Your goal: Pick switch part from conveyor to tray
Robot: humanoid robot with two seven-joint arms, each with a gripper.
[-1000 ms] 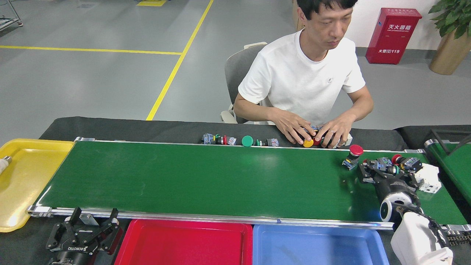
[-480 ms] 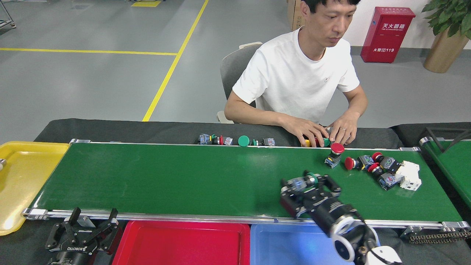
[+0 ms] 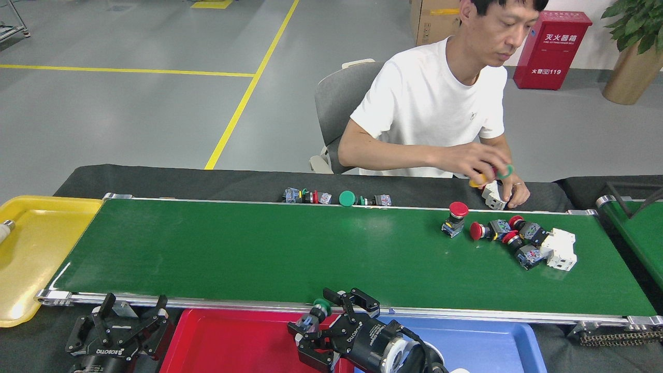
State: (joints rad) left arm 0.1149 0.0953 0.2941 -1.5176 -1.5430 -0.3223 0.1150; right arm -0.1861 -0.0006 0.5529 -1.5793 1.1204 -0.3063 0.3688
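Note:
The conveyor (image 3: 290, 254) is the wide green belt across the middle. On its right part lie several switch parts: an upright one with a red mushroom cap (image 3: 455, 217), a cluster of red-capped ones (image 3: 510, 235) and a white block (image 3: 560, 249). My right gripper (image 3: 325, 316) hangs below the belt's near rail, over the seam between the red tray (image 3: 233, 339) and the blue tray (image 3: 481, 347). It is open, letting go of a green-capped switch part (image 3: 318, 311). My left gripper (image 3: 133, 312) sits open and empty at the bottom left, beside the red tray.
A person sits behind the belt, with hands (image 3: 492, 173) holding small parts above the far right rail. More parts (image 3: 336, 198) lie along the far rail. A yellow tray (image 3: 31, 254) is at the left end and a narrower green belt (image 3: 639, 230) at the right.
My right gripper has carried the green-capped part from the belt's right end leftward and toward me, off the belt and over the trays. The person's hands have lifted off the rail.

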